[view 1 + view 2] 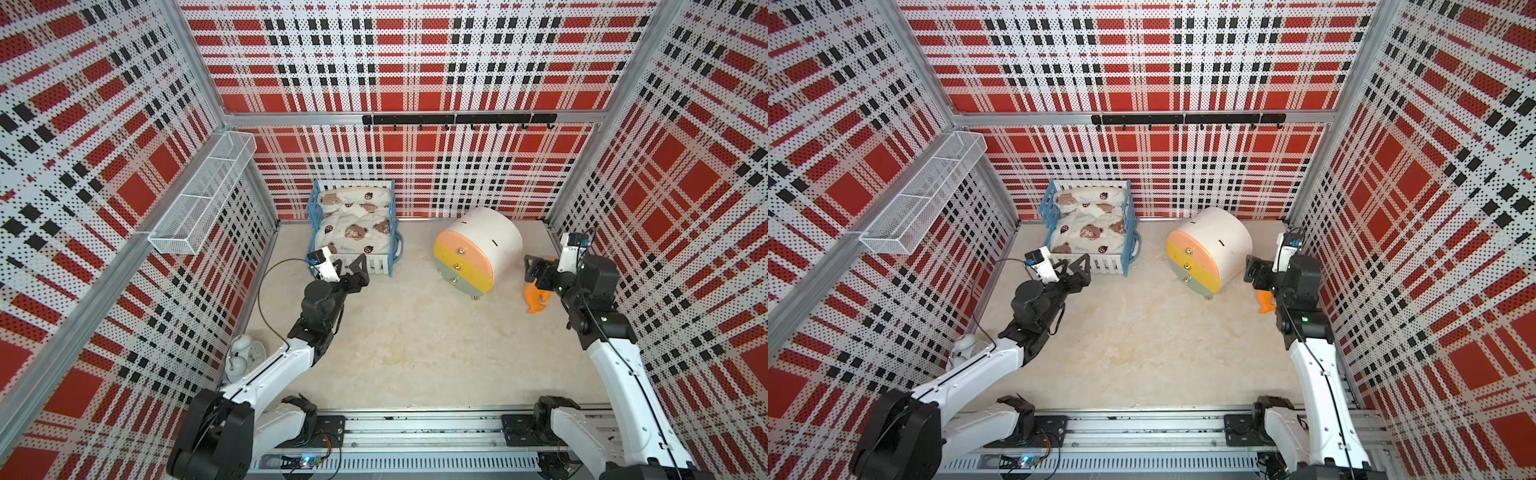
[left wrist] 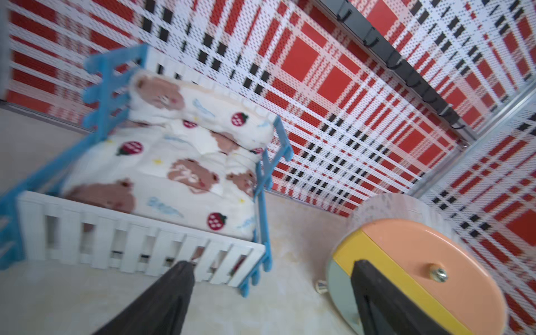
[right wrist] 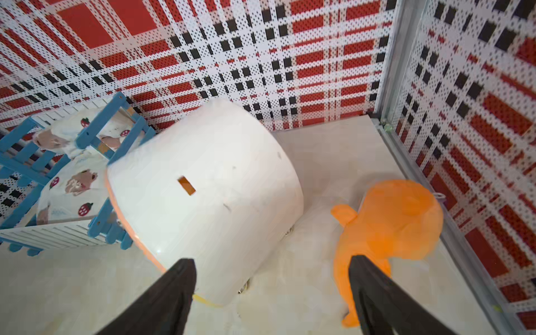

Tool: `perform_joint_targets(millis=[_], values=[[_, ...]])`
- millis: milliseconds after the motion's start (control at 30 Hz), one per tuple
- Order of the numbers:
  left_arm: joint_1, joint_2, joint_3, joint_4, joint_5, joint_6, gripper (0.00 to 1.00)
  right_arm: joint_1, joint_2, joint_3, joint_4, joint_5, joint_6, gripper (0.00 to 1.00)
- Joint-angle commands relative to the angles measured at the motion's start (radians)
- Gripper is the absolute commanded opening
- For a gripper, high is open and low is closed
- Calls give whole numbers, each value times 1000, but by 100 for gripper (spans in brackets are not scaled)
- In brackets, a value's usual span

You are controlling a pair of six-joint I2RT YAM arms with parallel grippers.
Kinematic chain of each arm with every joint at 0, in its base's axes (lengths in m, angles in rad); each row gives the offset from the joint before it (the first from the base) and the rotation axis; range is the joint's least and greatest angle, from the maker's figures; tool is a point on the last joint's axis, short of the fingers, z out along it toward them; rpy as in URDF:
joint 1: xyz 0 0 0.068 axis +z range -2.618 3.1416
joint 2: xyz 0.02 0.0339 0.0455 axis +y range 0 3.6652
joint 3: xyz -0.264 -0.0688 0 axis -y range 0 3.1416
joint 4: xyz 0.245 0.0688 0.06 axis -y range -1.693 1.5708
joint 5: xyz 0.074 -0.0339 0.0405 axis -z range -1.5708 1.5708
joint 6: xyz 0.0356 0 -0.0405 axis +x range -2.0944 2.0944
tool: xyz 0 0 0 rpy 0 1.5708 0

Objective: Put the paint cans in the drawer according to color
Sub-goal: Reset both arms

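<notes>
Top views: both grippers open, all three drawers shut

In both top views a white alarm clock (image 1: pixel 243 345) sits at the near left corner of the counter (image 1: pixel 415 332), and a wire basket (image 1: pixel 203 195) hangs on the left wall. The left gripper (image 1: pixel 349 264) hovers just in front of the white footboard of the toy bed (image 1: pixel 380 264). Its jaws are spread wide with nothing between them, as the left wrist view also shows. Right of the bed and apart from it stands the drawer cabinet (image 1: pixel 490 232), a white drum. Its round face carries a peach, a yellow and a grey drawer front, each with a knob and all pushed in. Where the paint cans are cannot be told. An orange soft toy (image 1: pixel 536 301) lies right of the cabinet by the right wall. The right gripper (image 1: pixel 534 270) is above it, jaws likewise wide apart and empty.
</notes>
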Motion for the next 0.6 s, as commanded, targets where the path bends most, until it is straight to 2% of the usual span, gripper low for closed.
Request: perform_joint_targets(millis=[0,67,167,200,267,300,333,400,467,567], values=[[37,-57,-91,-3,-159,91,94,-2,-24,-142,196,43,22,93],[60,-46,-157,107,-180,141,95,-3,-24,-249,315,80,27,94],[159,-3,-205,175,-204,183,94,-3,3,-393,536,98,13,94],[185,7,-219,200,-232,179,94,-3,10,-433,555,98,10,94],[263,-6,-232,203,-184,160,94,-3,37,-516,555,98,10,94],[277,-15,-254,245,-215,179,94,-3,58,-560,555,98,10,94],[283,-19,-276,282,-250,194,94,-3,78,-586,939,231,-3,95],[298,-3,-320,356,-288,217,94,-3,152,-670,1169,240,-41,95],[323,45,-333,389,-291,221,94,-3,223,-693,1290,220,-58,95],[362,127,-342,445,-286,233,96,-2,330,-670,1346,212,-71,95]])
